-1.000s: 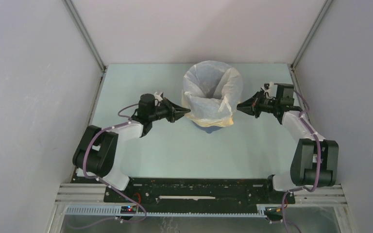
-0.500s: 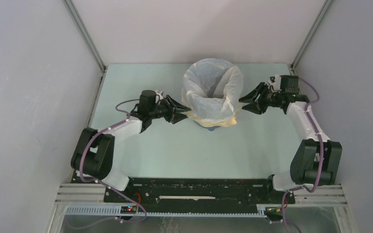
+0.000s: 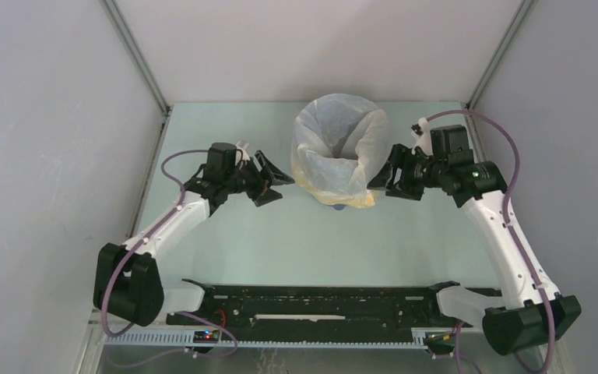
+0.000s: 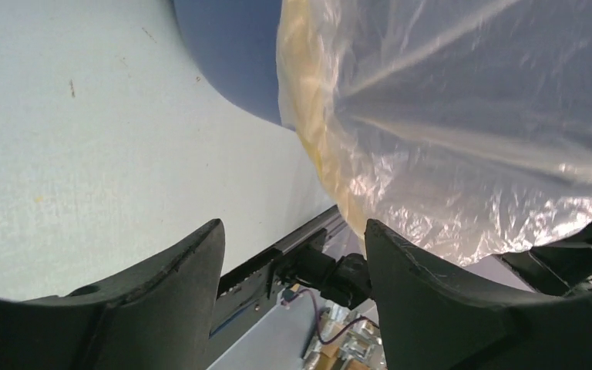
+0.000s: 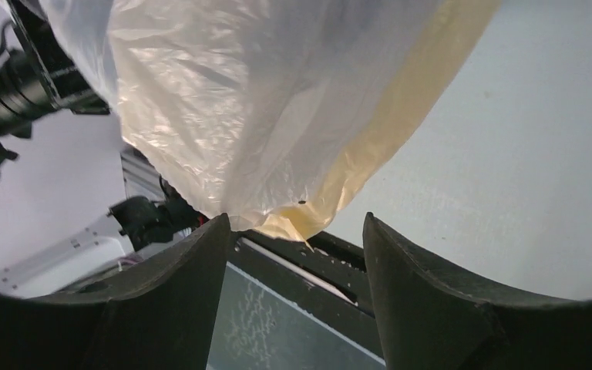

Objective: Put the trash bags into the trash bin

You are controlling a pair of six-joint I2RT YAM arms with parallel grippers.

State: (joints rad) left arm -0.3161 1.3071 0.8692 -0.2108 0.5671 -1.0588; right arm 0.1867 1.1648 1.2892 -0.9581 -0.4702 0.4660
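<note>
trash bag (image 3: 339,144): thin, translucent, pale yellowish-white crinkly plastic with a deeper yellow rim band. We see it lining the trash bin, its rim turned down over the outside.
left gripper (image 3: 275,181): jaws spread wide, holding nothing. It sits left of the bag and clear of it, with its tips aimed right at the draped skirt.
trash bin (image 3: 335,204): round blue plastic bucket, upright toward the far side of the pale green table (image 3: 280,241). Only its lower wall shows under the bag.
right gripper (image 3: 379,179): jaws spread, empty. It is just beside the bag's right flank; we cannot tell if it touches.
bearing: the bag lies between both claws, and we judge the right one nearer.
axis: vertical, along the bin, with the mouth opening upward.
</note>
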